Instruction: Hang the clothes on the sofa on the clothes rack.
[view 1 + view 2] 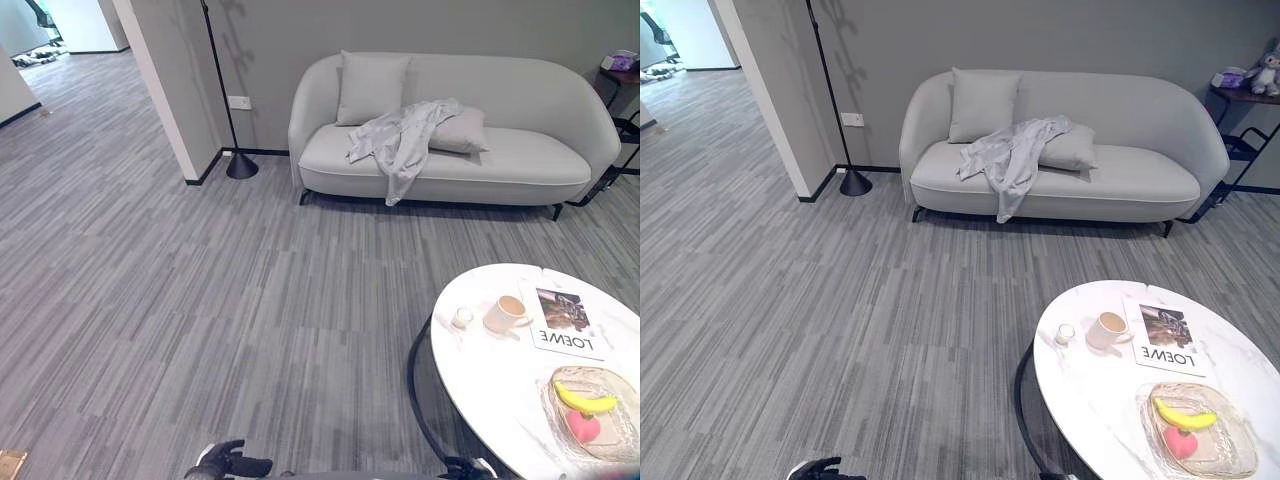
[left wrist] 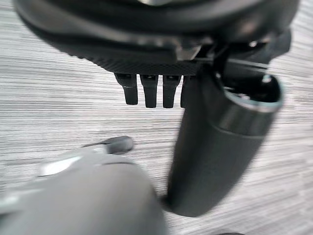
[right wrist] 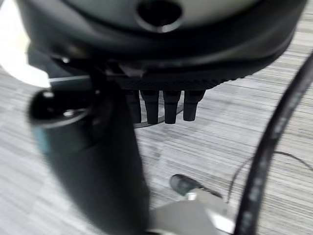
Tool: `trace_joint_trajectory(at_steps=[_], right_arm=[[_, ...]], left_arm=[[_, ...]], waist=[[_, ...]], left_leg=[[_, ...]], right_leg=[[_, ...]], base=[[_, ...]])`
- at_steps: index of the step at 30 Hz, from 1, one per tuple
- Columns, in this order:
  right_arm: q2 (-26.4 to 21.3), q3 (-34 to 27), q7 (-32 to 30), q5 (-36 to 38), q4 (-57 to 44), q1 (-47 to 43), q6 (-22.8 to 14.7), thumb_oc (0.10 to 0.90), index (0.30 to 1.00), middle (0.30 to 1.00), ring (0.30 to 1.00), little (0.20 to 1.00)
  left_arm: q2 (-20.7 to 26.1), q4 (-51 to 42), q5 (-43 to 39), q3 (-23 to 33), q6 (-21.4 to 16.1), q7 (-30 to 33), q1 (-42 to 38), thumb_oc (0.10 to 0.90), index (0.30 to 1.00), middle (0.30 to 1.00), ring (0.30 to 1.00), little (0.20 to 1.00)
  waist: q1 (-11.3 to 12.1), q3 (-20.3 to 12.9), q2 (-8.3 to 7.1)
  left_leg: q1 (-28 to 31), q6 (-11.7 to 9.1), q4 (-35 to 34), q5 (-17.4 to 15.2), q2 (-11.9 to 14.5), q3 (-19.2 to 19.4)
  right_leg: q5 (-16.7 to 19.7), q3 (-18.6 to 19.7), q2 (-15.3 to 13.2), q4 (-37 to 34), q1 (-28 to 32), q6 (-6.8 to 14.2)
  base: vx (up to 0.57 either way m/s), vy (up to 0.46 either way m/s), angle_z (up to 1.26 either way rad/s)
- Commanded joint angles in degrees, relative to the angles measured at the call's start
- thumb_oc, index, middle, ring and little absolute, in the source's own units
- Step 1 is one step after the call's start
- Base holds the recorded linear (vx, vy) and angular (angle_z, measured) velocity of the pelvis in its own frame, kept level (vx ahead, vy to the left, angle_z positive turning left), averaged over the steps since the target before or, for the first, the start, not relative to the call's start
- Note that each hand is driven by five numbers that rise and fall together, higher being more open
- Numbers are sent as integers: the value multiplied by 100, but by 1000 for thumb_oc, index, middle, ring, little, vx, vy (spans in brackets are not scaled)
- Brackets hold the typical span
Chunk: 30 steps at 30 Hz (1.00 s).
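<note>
Across the room, a grey shirt [image 1: 403, 140] lies draped over the sofa [image 1: 520, 165], bunched against the cushion [image 1: 460, 131] and the back pillow [image 1: 372, 88], with one end hanging over the seat's front edge toward the floor. It looks dropped there loosely rather than folded, so a hanging end should be the easiest part to take. No clothes rack can be made out with certainty; a thin black pole on a round base [image 1: 240, 166] stands by the wall, left of the sofa, and could be a lamp or a stand.

Nearer the robot, on its right, a round white table [image 1: 500, 390] carries a cup [image 1: 505, 313], a magazine [image 1: 565, 323] and a glass bowl [image 1: 632, 430] with a banana [image 1: 585, 401]. These lie well apart from the shirt and play no part in the task.

Both arms hang low, well away from the sofa. In the left wrist view, the left hand [image 2: 195, 161] points down at the floor, its fingers [image 2: 151, 90] straight in a row and thumb out, holding nothing. In the right wrist view, the right hand [image 3: 98, 166] is posed the same way, fingers [image 3: 164, 107] straight and empty. By this reading the task is at its start: the robot must first walk to the sofa.
</note>
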Motion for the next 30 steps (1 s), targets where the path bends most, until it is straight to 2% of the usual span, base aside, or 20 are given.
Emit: trace_joint_trajectory(at_steps=[1, 3, 17, 27, 28, 30], right_arm=[[-120, 139, -97, 96, -185, -292, -131, 800, 900, 900, 900, 900], [-141, 147, -93, 84, -211, -302, -136, 800, 900, 900, 900, 900], [-147, 167, -67, 38, 42, -251, -98, 800, 900, 900, 900, 900], [-157, 251, -79, 85, -74, -342, -98, 800, 900, 900, 900, 900], [-196, 255, -85, 125, -120, -410, -108, 800, 900, 900, 900, 900], [-256, 294, -76, 105, -169, -482, -109, 800, 900, 900, 900, 900]], left_arm=[[277, 62, 33, 35, -131, 50, -276, 800, 900, 900, 900, 900], [298, 76, 219, -38, -139, 72, -301, 800, 900, 900, 900, 900], [268, 215, 217, -49, -104, 87, -310, 800, 900, 900, 900, 900], [233, 78, -76, -38, -81, 65, -374, 800, 900, 900, 900, 900], [268, 11, -136, -59, -90, 63, -447, 800, 900, 900, 900, 900], [309, -91, -202, -84, -104, 52, -515, 800, 900, 900, 900, 900]], waist=[[21, 135, -369], [9, 130, -360], [-17, 132, -338], [-16, 292, -372], [5, 453, -454], [23, 605, -513]], left_leg=[[146, -185, -99, -336, -177, 183], [153, -187, -99, -345, -180, 198], [188, -202, -99, -357, -166, 202], [278, -201, -99, -320, -78, 184], [-120, -193, 534, -450, -111, 149], [-600, -241, 1267, -590, -154, 115]], right_leg=[[502, -174, -173, -753, 378, 332], [500, -169, -170, -753, 379, 335], [458, -166, -149, -753, 417, 318], [351, -129, -30, -753, 444, 236], [366, -86, -78, -753, 416, 194], [380, -92, -111, -753, 344, 116]], base=[[0, 0, 0], [0, 0, 0], [1, -4, -1], [42, -37, 1], [-11, -67, -2], [-54, -53, 2]])
